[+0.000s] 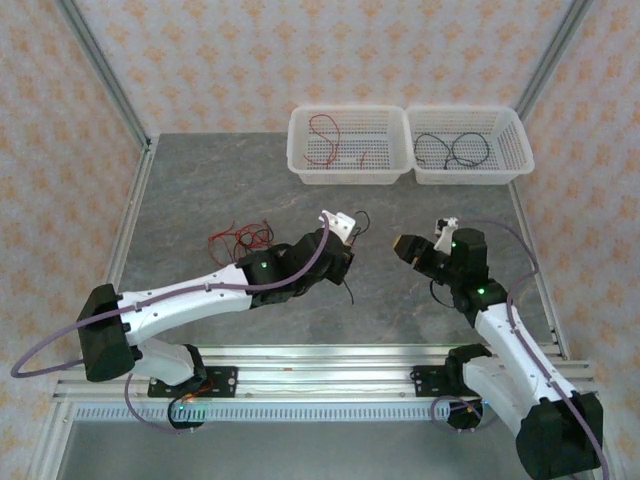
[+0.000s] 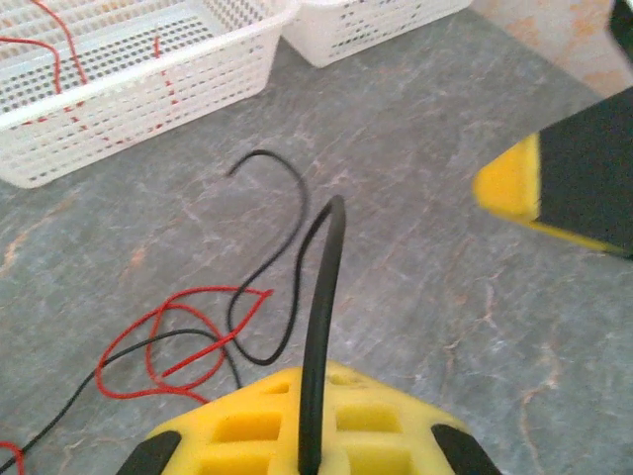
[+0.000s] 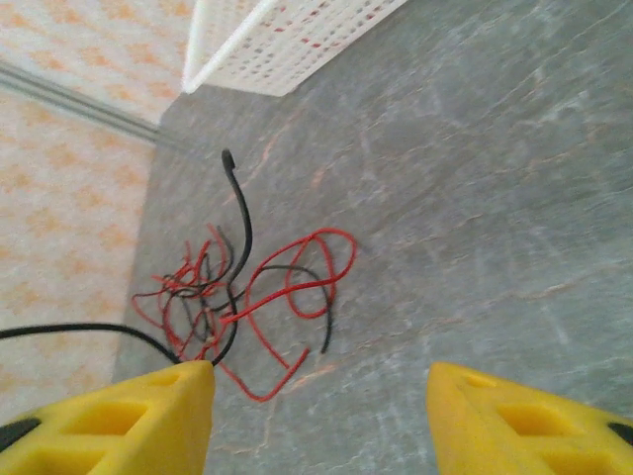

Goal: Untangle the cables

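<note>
A tangle of thin red and black cables (image 1: 240, 240) lies on the grey table, left of centre. My left gripper (image 2: 315, 435) is shut on one black cable (image 2: 326, 297), which rises from between the yellow pads and arcs away. Beside it on the table curl another black strand (image 2: 282, 237) and a red loop (image 2: 188, 332). From above, the left gripper (image 1: 340, 232) is near the table's middle, just right of the tangle. My right gripper (image 3: 321, 416) is open with nothing between its fingers, and the cable tangle (image 3: 247, 292) lies beyond them. It faces the left one (image 1: 408, 248).
Two white mesh baskets stand at the back: the left basket (image 1: 345, 172) holds red wires, the right basket (image 1: 470, 172) holds black ones. The right gripper's yellow finger (image 2: 514, 188) shows close by in the left wrist view. An aluminium rail runs along the near edge.
</note>
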`<action>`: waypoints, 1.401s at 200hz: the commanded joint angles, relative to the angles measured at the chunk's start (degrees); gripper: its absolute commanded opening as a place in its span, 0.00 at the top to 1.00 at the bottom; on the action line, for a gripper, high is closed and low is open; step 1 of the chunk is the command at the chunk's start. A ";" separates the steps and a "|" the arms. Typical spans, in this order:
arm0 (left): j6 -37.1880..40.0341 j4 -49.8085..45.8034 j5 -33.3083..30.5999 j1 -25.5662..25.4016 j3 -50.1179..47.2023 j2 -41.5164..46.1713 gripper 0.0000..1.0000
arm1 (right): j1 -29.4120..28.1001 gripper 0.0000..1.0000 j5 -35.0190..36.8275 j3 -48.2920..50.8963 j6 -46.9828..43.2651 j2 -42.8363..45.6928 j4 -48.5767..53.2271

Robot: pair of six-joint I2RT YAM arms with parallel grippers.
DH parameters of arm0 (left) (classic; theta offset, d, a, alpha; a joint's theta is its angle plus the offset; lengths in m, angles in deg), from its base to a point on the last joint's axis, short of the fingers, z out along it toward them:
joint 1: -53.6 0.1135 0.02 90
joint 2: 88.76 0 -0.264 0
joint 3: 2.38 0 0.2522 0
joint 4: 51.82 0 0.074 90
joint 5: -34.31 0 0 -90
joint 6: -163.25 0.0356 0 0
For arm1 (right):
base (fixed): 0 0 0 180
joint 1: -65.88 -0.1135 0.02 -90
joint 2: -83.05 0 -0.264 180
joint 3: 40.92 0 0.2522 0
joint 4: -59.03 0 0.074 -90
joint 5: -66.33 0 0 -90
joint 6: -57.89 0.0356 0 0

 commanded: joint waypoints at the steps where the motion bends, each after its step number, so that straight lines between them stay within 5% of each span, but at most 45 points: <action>1: -1.70 1.76 2.64 -0.08 2.75 -0.07 1.00 | -2.96 0.42 -2.86 0.34 0.32 2.56 -5.45; 101: -5.49 2.39 8.32 -0.05 9.18 -2.56 1.00 | -14.35 0.43 2.32 -3.26 -6.70 -1.56 -14.46; 177: -6.75 3.75 12.96 -0.10 10.37 -0.40 1.00 | -15.73 0.49 11.04 -2.76 0.56 -7.69 -26.52; 280: -4.28 2.22 15.70 -0.06 21.40 -2.85 1.00 | -22.84 0.68 16.03 -10.17 1.91 -33.51 -35.79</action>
